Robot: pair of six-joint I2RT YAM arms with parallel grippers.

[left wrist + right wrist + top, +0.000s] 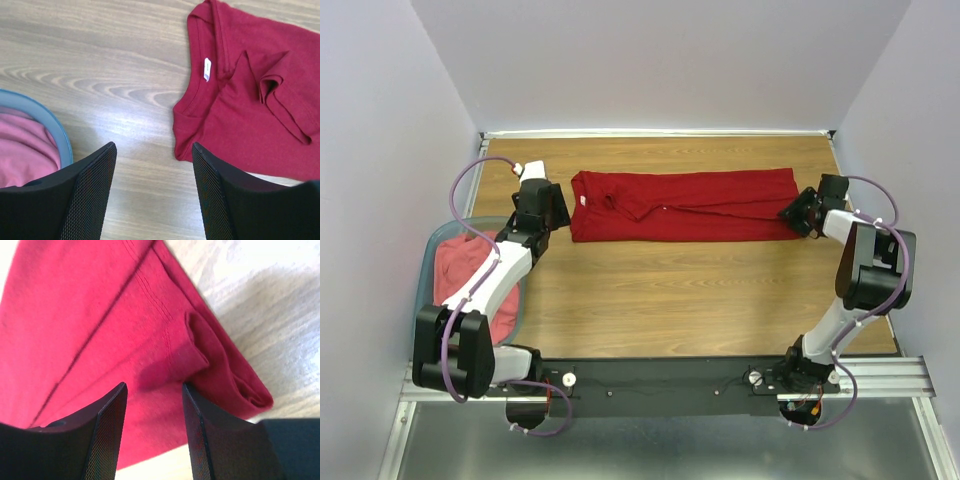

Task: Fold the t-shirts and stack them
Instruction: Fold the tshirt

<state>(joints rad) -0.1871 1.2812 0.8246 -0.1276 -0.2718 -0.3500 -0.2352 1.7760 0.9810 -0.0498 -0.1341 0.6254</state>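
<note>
Soft matt knit cloth for the crimson t-shirt (685,205), fine-ribbed at the collar, with stitched seams along the hem. Small white neck label (207,69), smooth. Same soft matt cloth for the coral-pink t-shirt (22,155). Translucent blue-grey plastic tub (61,137), smooth at the rim. Wood-grain table (670,300), smooth with a faint sheen. Matt black fingers (92,200) on the left gripper (153,147), finely mesh-textured; likewise on the right gripper (153,387). Dull grey metal rail (890,372) at the near edge.
</note>
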